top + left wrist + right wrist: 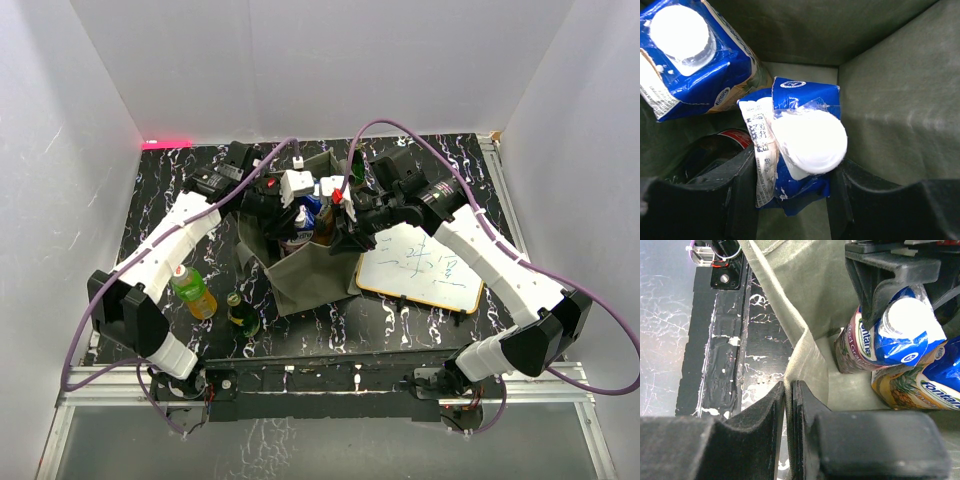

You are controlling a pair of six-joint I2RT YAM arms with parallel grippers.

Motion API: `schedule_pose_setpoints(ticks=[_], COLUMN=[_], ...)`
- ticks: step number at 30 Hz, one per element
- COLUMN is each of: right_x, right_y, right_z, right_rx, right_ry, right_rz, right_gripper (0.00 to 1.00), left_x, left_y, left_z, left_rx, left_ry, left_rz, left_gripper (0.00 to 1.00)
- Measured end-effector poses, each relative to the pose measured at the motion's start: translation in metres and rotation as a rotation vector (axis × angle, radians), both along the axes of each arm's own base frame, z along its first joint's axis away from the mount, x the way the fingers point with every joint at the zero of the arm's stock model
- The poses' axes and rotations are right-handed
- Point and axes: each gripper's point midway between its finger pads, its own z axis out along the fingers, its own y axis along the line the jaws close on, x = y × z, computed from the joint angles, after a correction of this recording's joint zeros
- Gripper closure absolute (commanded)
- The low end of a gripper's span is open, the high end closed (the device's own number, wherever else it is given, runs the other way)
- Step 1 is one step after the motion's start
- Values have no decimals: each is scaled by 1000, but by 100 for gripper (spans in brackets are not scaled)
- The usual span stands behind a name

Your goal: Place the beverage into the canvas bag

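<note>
The left gripper (pixel 795 170) reached down inside the canvas bag (pixel 310 275), its two black fingers closed on either side of a blue beverage carton (pixel 807 140) with a broad white cap, which sat low in the bag between the olive cloth walls. A second blue carton (pixel 695 60), also white-capped, leaned just beside it toward the bag's far corner, and a dark container with a red label (pixel 722 147) showed partly behind the left finger. On the opposite side, the right gripper (pixel 788 390) had its fingers pressed together on the bag's upper edge, pinching the cloth wall between them. From above, the bag stood at the middle of the black marbled table (pixel 170 200), both arms converging over its mouth. A framed whiteboard (pixel 420 265) with blue writing lay just beside the bag on its right, while a green-labelled bottle of orange drink with a white cap (pixel 192 290) and a smaller dark bottle (pixel 241 316) stood on the table to its left.
</note>
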Motion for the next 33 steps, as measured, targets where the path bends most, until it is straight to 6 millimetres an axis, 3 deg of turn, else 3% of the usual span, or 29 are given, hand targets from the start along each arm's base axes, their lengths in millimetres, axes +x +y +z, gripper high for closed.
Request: schedule_pose_setpoints(ticks=[11, 15, 24, 33], right_x=[0, 1, 1, 1], right_y=[1, 1, 1, 1], right_z=[-3, -4, -4, -4], right_rx=[2, 3, 2, 1], right_ry=[3, 2, 2, -5], right_rz=[1, 1, 0, 2], right_gripper=[84, 84, 82, 81], left_x=[-9, -11, -10, -2], left_y=[4, 5, 7, 15], left_z=[-10, -11, -14, -14], left_rx=[-16, -19, -7, 29], left_ry=[-59, -76, -90, -120], left_rz=[-24, -29, -27, 24], left_gripper=[80, 73, 47, 36])
